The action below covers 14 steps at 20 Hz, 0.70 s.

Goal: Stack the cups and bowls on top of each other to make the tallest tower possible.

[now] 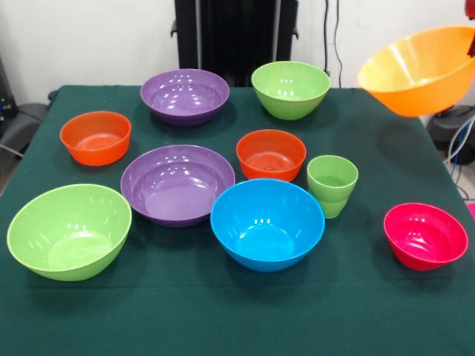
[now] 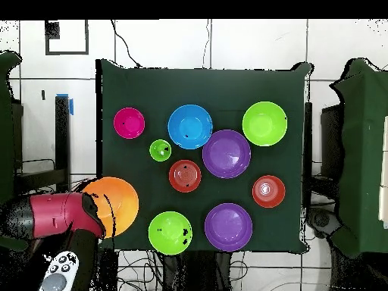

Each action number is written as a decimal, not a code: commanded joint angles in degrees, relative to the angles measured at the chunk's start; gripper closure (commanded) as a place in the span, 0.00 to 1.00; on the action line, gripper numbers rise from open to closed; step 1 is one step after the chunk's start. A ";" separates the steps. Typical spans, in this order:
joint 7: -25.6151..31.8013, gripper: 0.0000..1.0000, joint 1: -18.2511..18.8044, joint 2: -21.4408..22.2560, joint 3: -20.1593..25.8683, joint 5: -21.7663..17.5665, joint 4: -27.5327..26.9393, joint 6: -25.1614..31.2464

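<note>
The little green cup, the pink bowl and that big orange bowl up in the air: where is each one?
green cup (image 1: pixel 332 185): front view, on its outer side wall.
pink bowl (image 1: pixel 425 234): front view, inside its hollow.
orange bowl (image 1: pixel 423 68): front view, on its inner wall, tilted above the table's edge.
</note>
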<state>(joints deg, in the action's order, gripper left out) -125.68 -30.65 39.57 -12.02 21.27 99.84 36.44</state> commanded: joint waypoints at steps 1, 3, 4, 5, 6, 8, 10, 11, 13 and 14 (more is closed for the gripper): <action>-9.03 1.00 0.22 -4.10 8.86 3.14 -4.45 -4.27; -8.30 1.00 0.63 -4.17 9.97 3.67 -4.34 -5.06; -8.39 1.00 0.64 -4.11 10.30 4.11 -4.18 -5.28; -8.59 1.00 0.42 -4.26 10.37 4.32 -4.48 -5.47; -8.87 1.00 0.28 -4.35 10.43 4.62 -4.80 -5.28; -9.45 1.00 -0.02 -4.49 10.90 5.30 -5.31 -5.46; -11.08 1.00 -1.09 -4.93 10.42 5.77 -6.29 -5.49; -12.02 1.00 -1.70 -5.22 10.07 6.06 -6.97 -5.21; -13.52 1.00 -2.58 -5.78 9.27 6.64 -8.43 -4.21; -13.83 1.00 -2.81 -5.73 9.15 7.03 -8.60 -3.83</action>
<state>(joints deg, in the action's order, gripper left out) -125.82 -31.93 36.22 -8.52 25.39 96.68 34.68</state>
